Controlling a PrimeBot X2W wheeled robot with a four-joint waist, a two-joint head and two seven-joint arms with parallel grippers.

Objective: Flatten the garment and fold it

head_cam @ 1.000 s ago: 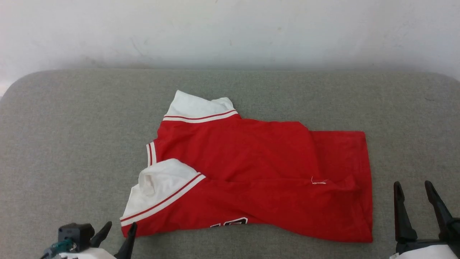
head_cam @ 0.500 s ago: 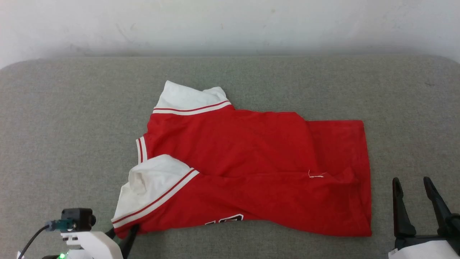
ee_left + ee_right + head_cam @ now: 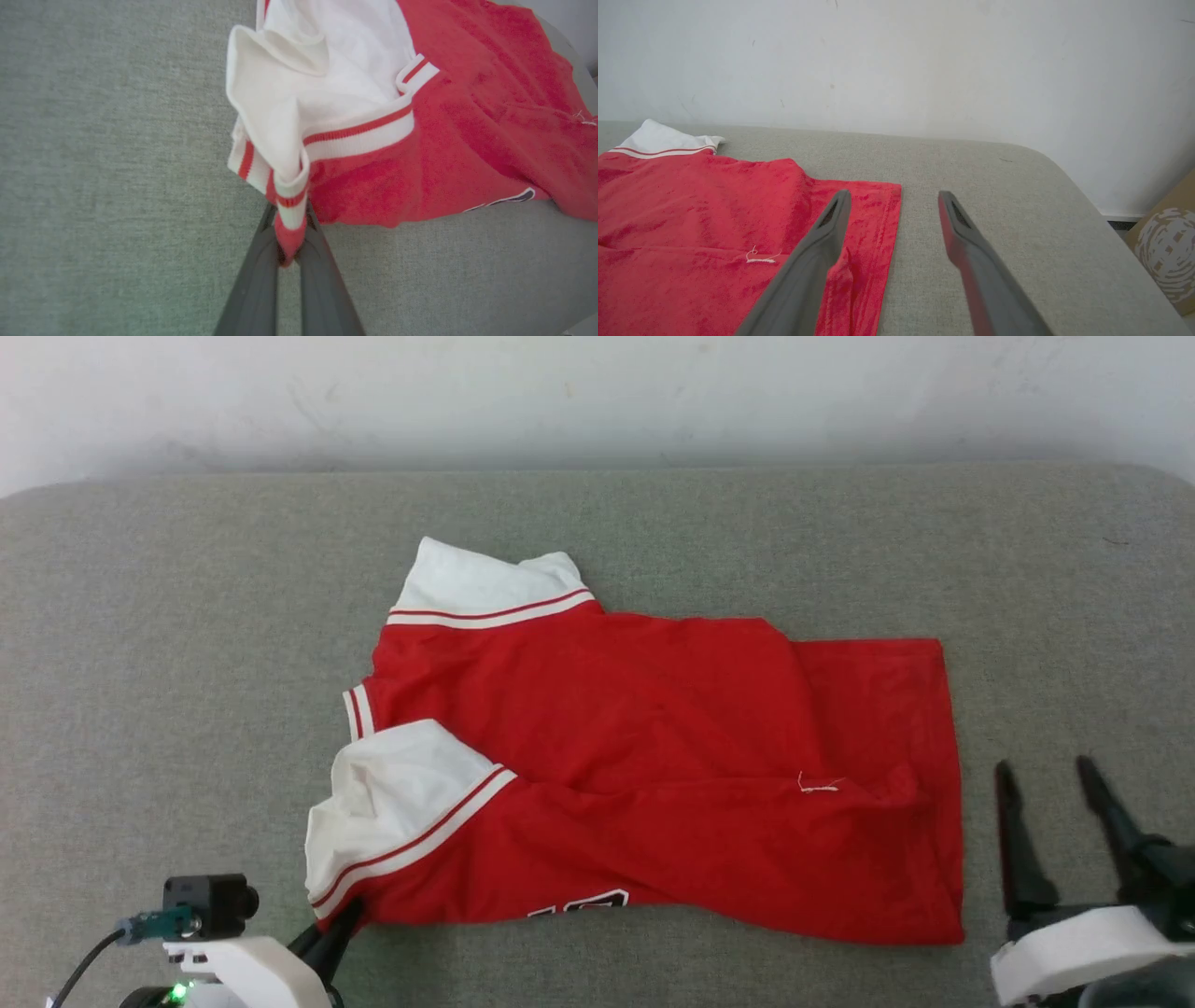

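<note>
A grey, woven-cloth surface (image 3: 168, 644) with rounded far corners carries everything, and its far edge meets a pale wall (image 3: 597, 392). Directly on it lies the garment (image 3: 653, 747), a red shirt, rumpled and partly folded over itself. Its white, stripe-trimmed sleeves point to the robot's left and its straight hem to the right. Grey cloth shows on every side of the shirt.
</note>
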